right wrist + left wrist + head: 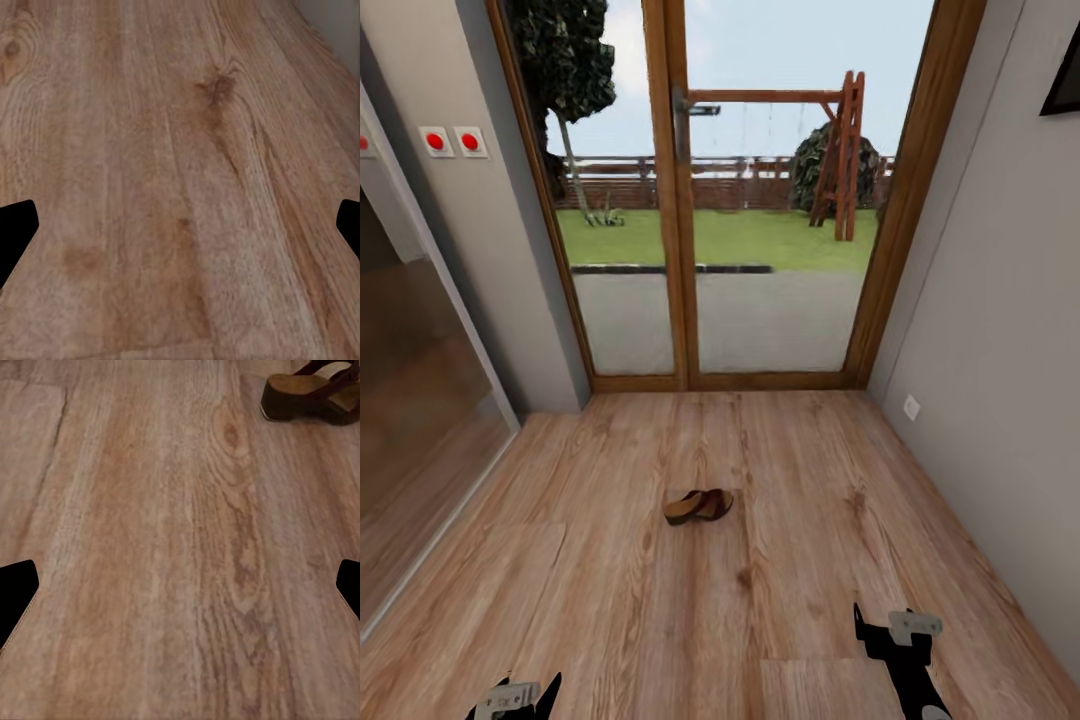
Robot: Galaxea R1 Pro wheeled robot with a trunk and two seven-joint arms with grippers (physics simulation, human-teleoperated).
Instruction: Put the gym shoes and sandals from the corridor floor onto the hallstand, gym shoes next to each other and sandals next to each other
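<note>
A brown sandal point(698, 505) lies on the wood-grain corridor floor point(610, 600) in the middle of the corridor, a short way ahead of both arms. My left gripper point(525, 690) hangs low at the near left, open and empty, well short of the sandal. In the left wrist view the sandal point(311, 394) lies far beyond the open left gripper point(180, 585). My right gripper point(888, 632) hovers at the near right, open and empty. The right wrist view has bare floor point(180, 150) between the spread fingers of the right gripper point(180, 225). The gym shoes and the hallstand are out of view.
A wood-framed glass double door point(680, 250) closes the corridor's far end. A grey wall point(1000, 350) with a socket point(911, 407) runs along the right. At the left stand a glass panel point(420, 400) and a wall with red switches point(452, 141).
</note>
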